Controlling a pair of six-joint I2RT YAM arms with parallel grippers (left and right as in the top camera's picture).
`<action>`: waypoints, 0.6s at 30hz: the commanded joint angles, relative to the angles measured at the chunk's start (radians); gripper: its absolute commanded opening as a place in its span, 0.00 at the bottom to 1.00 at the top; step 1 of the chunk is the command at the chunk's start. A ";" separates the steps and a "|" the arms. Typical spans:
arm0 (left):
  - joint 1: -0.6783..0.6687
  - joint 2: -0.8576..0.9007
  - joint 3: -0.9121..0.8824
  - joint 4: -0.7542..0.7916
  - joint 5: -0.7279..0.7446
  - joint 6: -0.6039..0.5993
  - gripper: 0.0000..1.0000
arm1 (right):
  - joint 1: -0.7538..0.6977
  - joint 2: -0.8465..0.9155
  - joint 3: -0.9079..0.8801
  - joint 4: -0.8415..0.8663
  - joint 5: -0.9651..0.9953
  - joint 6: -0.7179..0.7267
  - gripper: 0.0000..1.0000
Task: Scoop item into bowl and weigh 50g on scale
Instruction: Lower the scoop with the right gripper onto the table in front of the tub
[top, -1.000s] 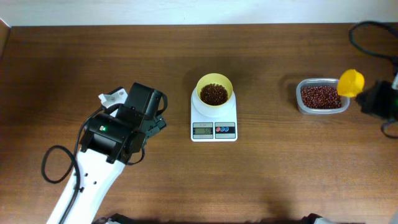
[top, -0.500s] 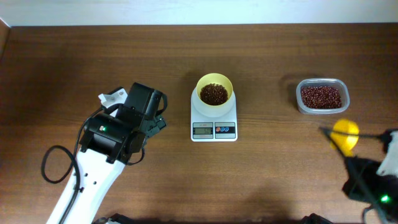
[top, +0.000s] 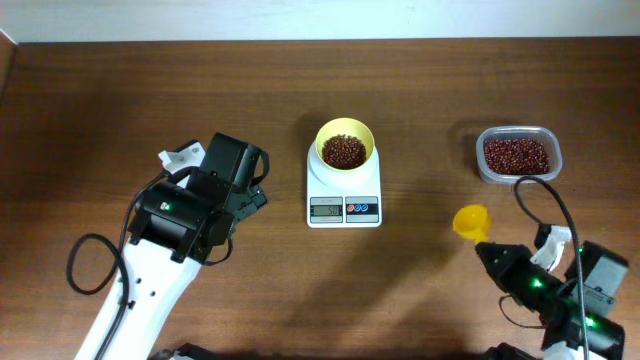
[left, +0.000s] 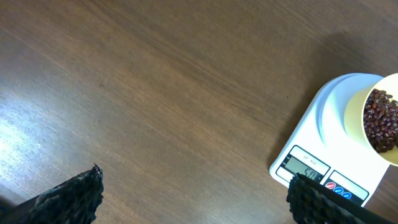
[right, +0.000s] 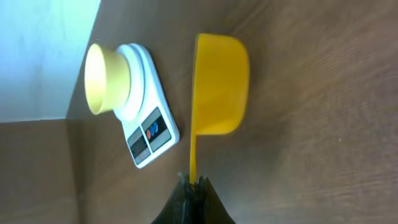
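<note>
The yellow bowl (top: 345, 150) sits on the white scale (top: 344, 205) at the table's middle and holds a heap of red-brown beans (top: 344, 151). More beans fill a clear container (top: 518, 154) at the right. My right gripper (top: 484, 248) is shut on the handle of a yellow scoop (top: 469, 220), low over the table in front of the container; the wrist view shows the scoop (right: 219, 84) empty, with the bowl (right: 104, 78) and scale (right: 149, 134) beyond. My left gripper (top: 250, 195) is open and empty, left of the scale (left: 329, 168).
Black cables (top: 545, 200) trail from the right arm near the container. The left arm's white body (top: 150, 280) and its cable cover the front left of the table.
My right gripper has carried the scoop from over the bean container toward the front and left, down to a little above the table in front of the container. The left arm has not moved.
</note>
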 joint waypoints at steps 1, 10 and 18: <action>0.004 -0.012 0.002 -0.002 -0.009 0.001 0.99 | -0.003 0.000 -0.039 0.041 0.163 0.230 0.04; 0.004 -0.012 0.002 -0.002 -0.009 0.001 0.99 | -0.003 0.134 -0.040 0.068 0.212 0.247 0.05; 0.004 -0.012 0.002 -0.002 -0.009 0.001 0.99 | -0.002 0.246 -0.040 0.086 0.194 0.246 0.05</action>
